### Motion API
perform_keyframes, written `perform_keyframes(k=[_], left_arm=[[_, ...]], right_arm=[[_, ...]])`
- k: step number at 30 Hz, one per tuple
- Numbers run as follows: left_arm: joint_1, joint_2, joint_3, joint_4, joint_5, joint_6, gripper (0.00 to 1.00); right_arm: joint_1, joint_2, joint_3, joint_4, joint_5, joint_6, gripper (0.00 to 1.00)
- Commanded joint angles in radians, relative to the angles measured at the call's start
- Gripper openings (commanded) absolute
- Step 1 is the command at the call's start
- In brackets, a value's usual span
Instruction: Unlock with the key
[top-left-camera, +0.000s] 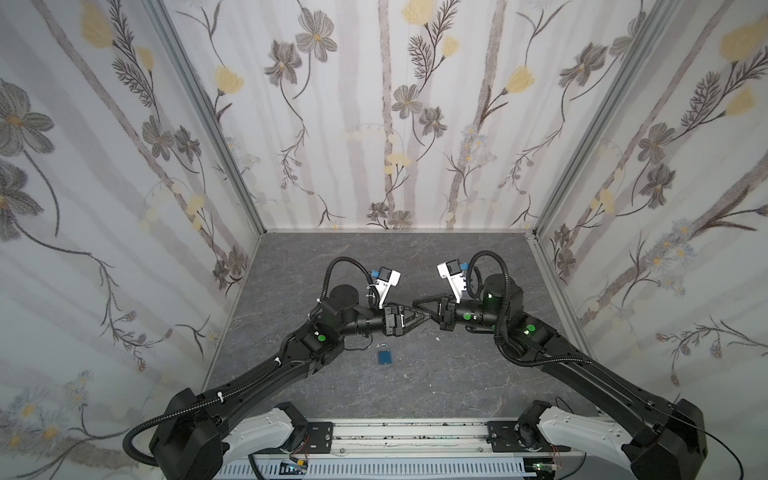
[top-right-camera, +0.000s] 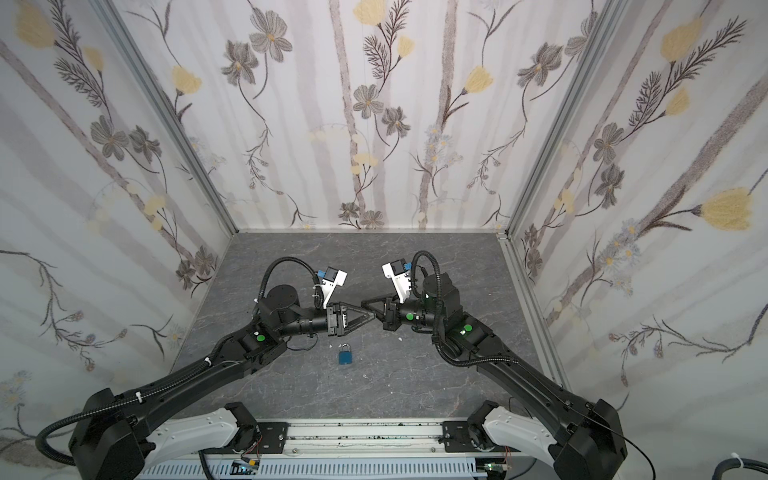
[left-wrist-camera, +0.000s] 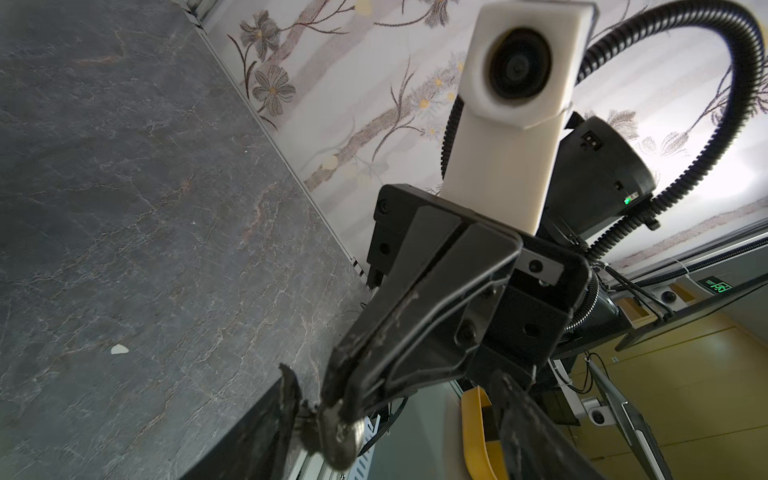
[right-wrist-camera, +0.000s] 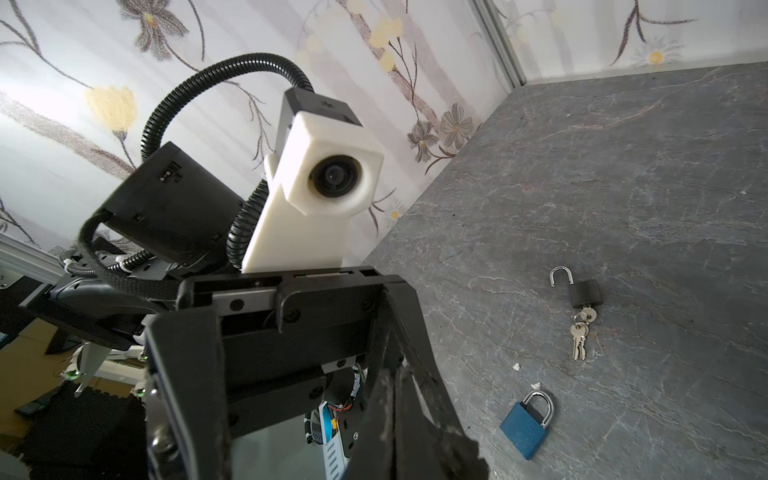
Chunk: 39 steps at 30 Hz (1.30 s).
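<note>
2 arms held level above grey marbled bench (top-left-camera: 291, 266), tips meeting: right claw (top-left-camera: 417, 303) clamps small silver metal key (left-wrist-camera: 343, 434); left claw (top-left-camera: 424, 316) stands part-open.

Lab robot cell: floral-papered panels (top-left-camera: 104, 208) (three sides) in aluminium framing (top-left-camera: 208, 116), slate-look tabletop (top-left-camera: 374, 257), arm mounting rail (top-left-camera: 407, 432).

Black jointed arms (top-left-camera: 249, 376), white base housings (top-left-camera: 266, 428), ribbed black conduits (top-left-camera: 345, 259), green round stickers (top-left-camera: 321, 338), white wrist-camera mounts (top-left-camera: 384, 286)

Grey stone tabletop (top-left-camera: 415, 257) — floral walls (top-left-camera: 374, 124)
</note>
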<state>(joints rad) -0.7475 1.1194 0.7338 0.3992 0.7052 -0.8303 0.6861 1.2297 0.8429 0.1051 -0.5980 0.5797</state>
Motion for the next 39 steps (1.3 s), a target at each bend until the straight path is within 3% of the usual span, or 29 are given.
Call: perform_keyframes(k=[1, 6, 17, 22, 24, 26, 28, 29, 34, 36, 39], left_arm=[[-0.005, -0.009, 0.004, 0.027, 0.016, 0.006, 0.58], [-0.007, -0.028, -0.008, -0.016, 0.002, 0.016, 0.38], [-0.010, -0.046, -0.019, -0.085, -0.035, 0.026, 0.34], [-0.010, -0.061, -0.017, -0.126, -0.042, 0.039, 0.17], [-0.011, -0.064, -0.018, -0.128, -0.045, 0.040, 0.14], [-0.012, -0.063, -0.018, -0.126, -0.051, 0.042, 0.19], [-0.014, -0.060, -0.014, -0.128, -0.064, 0.040, 0.37], [-0.013, -0.057, -0.013, -0.122, -0.063, 0.040, 0.37], [-0.021, -0.027, 0.005, -0.107, -0.041, 0.040, 0.18], [-0.022, -0.023, 0.006, -0.114, -0.042, 0.043, 0.17], [-0.024, -0.024, 0.003, -0.115, -0.046, 0.048, 0.06]], right_arm=[[-0.008, -0.004, -0.003, 0.051, -0.016, 0.015, 0.00], [-0.011, -0.008, -0.011, 0.060, -0.017, 0.020, 0.00], [-0.021, -0.032, -0.030, 0.064, -0.016, 0.022, 0.00], [-0.022, -0.035, -0.040, 0.066, -0.019, 0.026, 0.00], [-0.023, -0.036, -0.043, 0.071, -0.020, 0.028, 0.00], [-0.023, -0.039, -0.046, 0.078, -0.021, 0.033, 0.00], [-0.023, -0.039, -0.048, 0.082, -0.024, 0.037, 0.00], [-0.023, -0.041, -0.048, 0.082, -0.024, 0.036, 0.00], [-0.023, -0.045, -0.053, 0.079, -0.019, 0.039, 0.00], [-0.023, -0.047, -0.056, 0.083, -0.014, 0.041, 0.00], [-0.024, -0.051, -0.059, 0.088, -0.007, 0.044, 0.00]])
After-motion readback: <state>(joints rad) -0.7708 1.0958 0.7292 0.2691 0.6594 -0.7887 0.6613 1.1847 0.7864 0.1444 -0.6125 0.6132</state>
